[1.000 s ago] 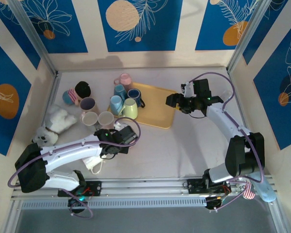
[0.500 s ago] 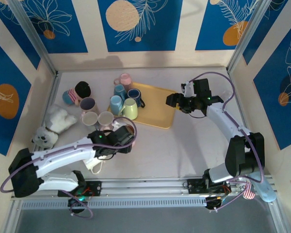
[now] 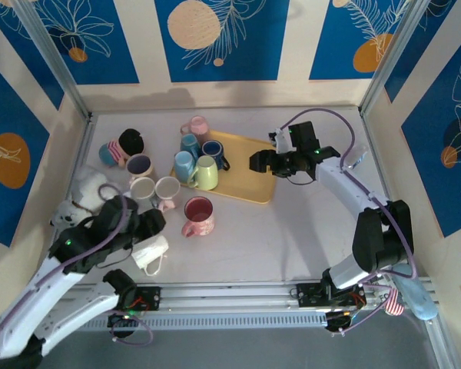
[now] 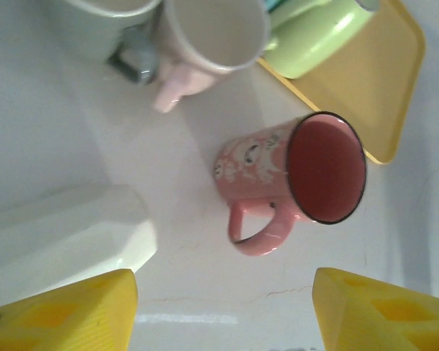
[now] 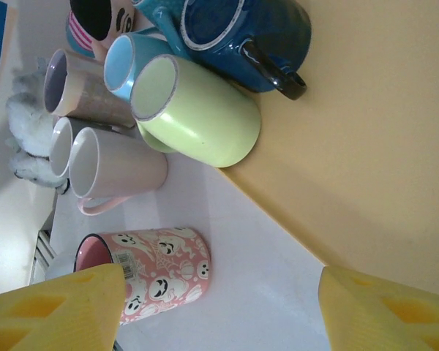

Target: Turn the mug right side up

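Observation:
The pink ghost-pattern mug stands upright on the table, mouth up, handle toward the near side, just in front of the yellow tray. In the left wrist view the mug shows its red inside, well beyond my open left gripper, whose yellow fingers hold nothing. My left gripper sits left of the mug, apart from it. My right gripper hovers open over the tray. From there the mug stands beside the left finger.
A white face mask lies near the front, close to the left gripper. Several mugs cluster left of the tray, with green and dark blue ones on it. Plush toys lie at the far left.
My left gripper opened, let go of the pink mug and drew back to the left and upward. The mug now stands upright alone. My right gripper shifted slightly left.

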Robot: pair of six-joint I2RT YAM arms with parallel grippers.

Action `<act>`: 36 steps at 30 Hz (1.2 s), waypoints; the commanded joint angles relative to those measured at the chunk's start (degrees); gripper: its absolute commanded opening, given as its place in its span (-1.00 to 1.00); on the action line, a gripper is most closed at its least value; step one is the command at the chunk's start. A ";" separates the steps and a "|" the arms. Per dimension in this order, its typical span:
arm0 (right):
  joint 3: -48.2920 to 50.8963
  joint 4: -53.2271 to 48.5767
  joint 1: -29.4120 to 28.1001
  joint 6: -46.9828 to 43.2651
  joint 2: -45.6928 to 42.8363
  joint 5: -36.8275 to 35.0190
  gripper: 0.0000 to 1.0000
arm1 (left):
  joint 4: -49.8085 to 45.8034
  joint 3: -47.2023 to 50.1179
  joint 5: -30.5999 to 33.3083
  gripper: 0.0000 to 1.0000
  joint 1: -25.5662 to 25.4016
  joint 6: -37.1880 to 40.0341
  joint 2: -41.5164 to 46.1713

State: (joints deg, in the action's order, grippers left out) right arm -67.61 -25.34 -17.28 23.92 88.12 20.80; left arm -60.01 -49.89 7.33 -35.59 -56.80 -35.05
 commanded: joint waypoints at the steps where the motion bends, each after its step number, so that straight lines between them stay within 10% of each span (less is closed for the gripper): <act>1: -2.24 -1.52 -0.48 -1.77 1.48 0.89 0.41 | -8.04 2.15 -8.83 0.30 6.00 -1.33 0.22; 15: -2.53 -1.67 1.26 -3.58 2.17 2.25 0.42 | -16.95 1.06 -14.45 0.43 31.94 16.76 -14.82; 36: -3.31 0.38 3.65 -2.01 3.86 6.16 0.42 | -8.96 10.32 -16.38 0.50 33.66 14.02 -13.47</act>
State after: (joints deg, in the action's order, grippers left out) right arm -69.41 -25.02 -13.85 21.34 91.66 24.69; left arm -70.46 -40.84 -7.53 -2.63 -40.84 -49.21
